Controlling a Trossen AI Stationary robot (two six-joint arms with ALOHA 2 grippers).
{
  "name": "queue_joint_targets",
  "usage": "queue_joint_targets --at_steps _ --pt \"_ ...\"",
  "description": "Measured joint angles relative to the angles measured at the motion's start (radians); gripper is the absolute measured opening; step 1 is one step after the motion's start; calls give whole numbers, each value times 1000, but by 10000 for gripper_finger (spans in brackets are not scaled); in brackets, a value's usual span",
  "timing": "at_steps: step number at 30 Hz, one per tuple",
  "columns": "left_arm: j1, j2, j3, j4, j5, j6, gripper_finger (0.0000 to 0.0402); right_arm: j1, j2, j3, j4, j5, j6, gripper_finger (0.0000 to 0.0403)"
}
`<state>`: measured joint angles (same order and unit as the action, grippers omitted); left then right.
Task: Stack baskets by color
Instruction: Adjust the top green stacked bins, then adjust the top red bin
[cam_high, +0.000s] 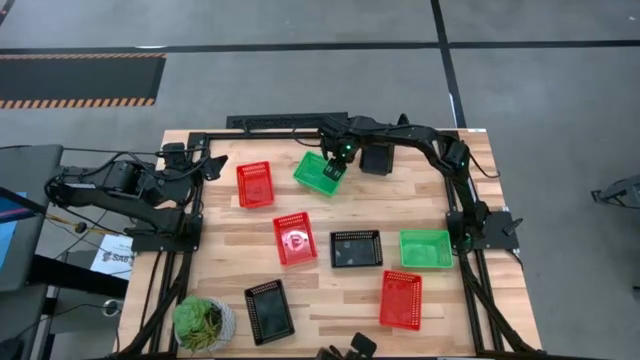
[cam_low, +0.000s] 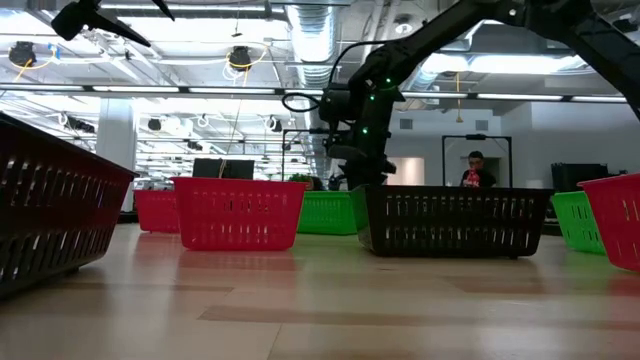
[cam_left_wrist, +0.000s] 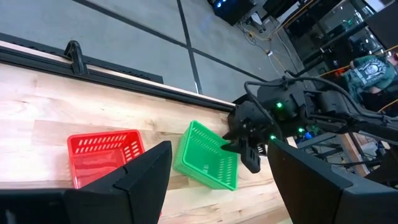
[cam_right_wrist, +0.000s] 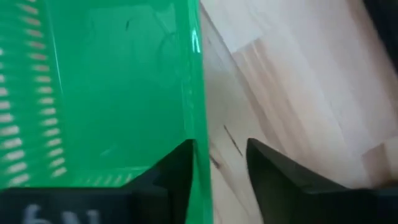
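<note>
- The pale wooden plank table (cam_high: 250, 240) carried the whole job, and the sorting was barely under way: eight trays showed from above, mostly lying singly.
- The right arm reached across the far edge, its right gripper (cam_high: 337, 170) straddling the near wall of a green rectangular plastic mesh basket (cam_high: 318, 172) that sat skewed by the far rail.
- In the right wrist view one dark finger (cam_right_wrist: 177, 168) sat inside the green wall (cam_right_wrist: 196, 93) and the other outside, with a gap on the outer side; the jaws looked not yet clamped, closing in on that rim at most.
- A second green basket (cam_high: 426, 248) waited near the right arm's base, well apart from the first.
- Red baskets lay scattered: one far-left (cam_high: 254, 184), one mid-table (cam_high: 294, 239), one near the front (cam_high: 401, 299).
- Black baskets (cam_high: 356, 248) and (cam_high: 269, 311) also lay apart.
- No finished colour stack was evident, though nested trays could not be ruled out from above.
- The left gripper (cam_high: 213, 166) waited at the left edge, fingers spread, holding nothing.
- A round potted green plant (cam_high: 204, 322) sat at the front corner.
</note>
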<state>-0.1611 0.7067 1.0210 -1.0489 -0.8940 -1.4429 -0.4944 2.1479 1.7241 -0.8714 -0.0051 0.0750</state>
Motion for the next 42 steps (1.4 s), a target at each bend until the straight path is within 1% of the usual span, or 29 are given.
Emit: queue_joint_targets --at_steps 2,6,7,9,13,20,22,24,27,33,38,42 --pt "0 0 0 0 0 0 256 -6 0 0 -7 -1 55 124" --pt "0 0 0 0 -1 0 256 -13 0 0 -9 -25 145 33" --pt "0 0 0 0 -1 0 256 -13 0 1 1 -23 161 20" --pt "0 0 0 0 -1 -1 256 -13 0 1 10 -22 240 17" --pt "0 0 0 0 -2 -1 256 -19 0 1 30 -25 427 34" --pt "0 0 0 0 -2 -1 256 -5 0 0 76 -47 651 17" --pt "0 0 0 0 -2 -1 256 6 0 0 99 -50 680 24" --pt "0 0 0 0 -2 -1 256 14 0 0 118 -53 694 40" --pt "0 0 0 0 -2 -1 256 20 0 0 140 -54 710 70" --pt "0 0 0 0 1 -1 256 6 -1 8 171 -53 690 137" --pt "0 2 0 0 46 11 256 -14 -4 95 93 -54 604 190" --pt "0 29 0 -13 104 17 256 -20 -8 206 -41 -53 515 215"
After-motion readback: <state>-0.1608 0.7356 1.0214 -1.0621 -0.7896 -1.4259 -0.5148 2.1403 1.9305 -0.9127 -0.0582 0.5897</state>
